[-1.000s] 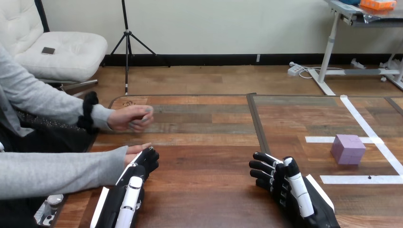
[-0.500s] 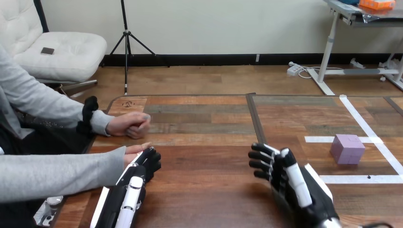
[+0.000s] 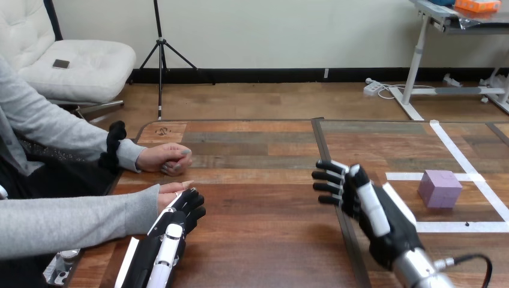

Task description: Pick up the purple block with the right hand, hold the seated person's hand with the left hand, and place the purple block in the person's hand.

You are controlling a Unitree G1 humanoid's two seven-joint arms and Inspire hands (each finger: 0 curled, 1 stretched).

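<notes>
Wooden table (image 3: 258, 240), dark planks near, lighter planks far, dark seam (image 3: 327, 157) running front to back. Near left: left hand (image 3: 175, 223) raised over the table, knuckles up, right against the person's nearer hand (image 3: 170, 194), which comes in from the left in a grey sleeve. Touching, but cannot tell if it grips that hand. Near right: right hand (image 3: 367, 207) raised over the table, fingers (image 3: 329, 177) spread and straight, holding nothing. Purple block (image 3: 440, 188) sits on the table to the right of it, apart, nothing between them. White tape lines (image 3: 474, 177) frame the block. Farther left: the person's other hand (image 3: 165, 158) rests on the table, curled into a fist.
</notes>
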